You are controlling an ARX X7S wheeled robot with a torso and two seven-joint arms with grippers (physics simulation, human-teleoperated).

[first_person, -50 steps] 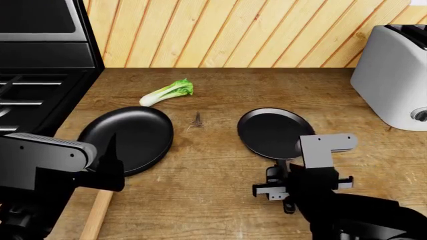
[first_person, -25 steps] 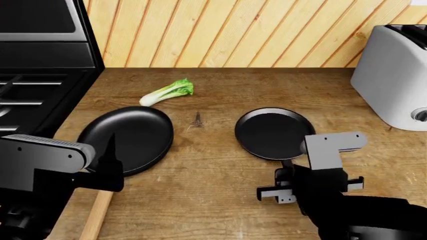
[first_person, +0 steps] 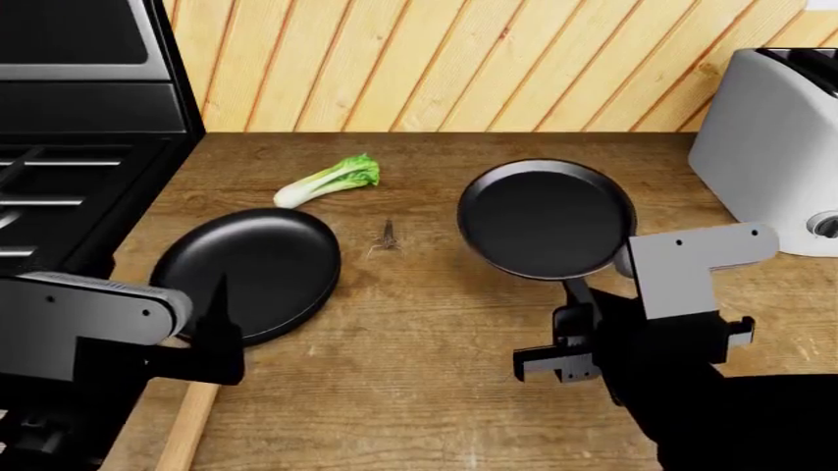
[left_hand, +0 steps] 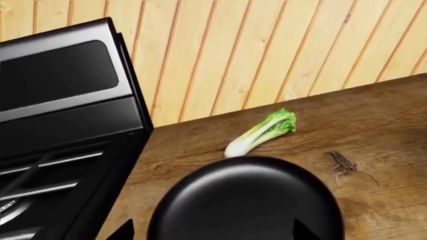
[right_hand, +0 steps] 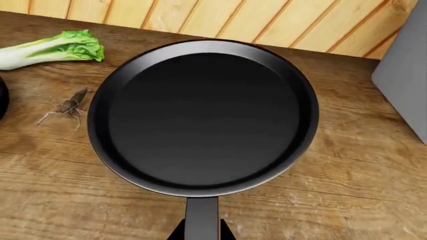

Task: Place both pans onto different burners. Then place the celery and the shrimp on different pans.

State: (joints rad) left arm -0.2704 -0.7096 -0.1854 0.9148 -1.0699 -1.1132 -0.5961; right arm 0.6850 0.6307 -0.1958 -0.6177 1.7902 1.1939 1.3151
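Observation:
The wooden-handled pan [first_person: 255,270] lies on the counter beside the stove, its handle [first_person: 187,424] pointing toward me. My left gripper [first_person: 216,329] hovers open over that pan's near rim, holding nothing. My right gripper [right_hand: 201,234] is shut on the thin black handle of the other pan [first_person: 547,218], which it holds above the counter. The celery [first_person: 330,180] lies behind the left pan. Between the two pans the small brown shrimp [first_person: 387,235] rests on the wood. Part of a burner [left_hand: 10,207] shows under the black grate in the left wrist view.
The black stove [first_person: 53,196] fills the left side, its raised back panel [left_hand: 60,75] behind the grates. A grey toaster [first_person: 772,147] stands at the back right. A wooden plank wall [first_person: 458,59] closes the counter's far edge.
My right gripper has raised the metal-handled pan and carried it toward the back of the counter. The left arm, celery and shrimp have stayed put.

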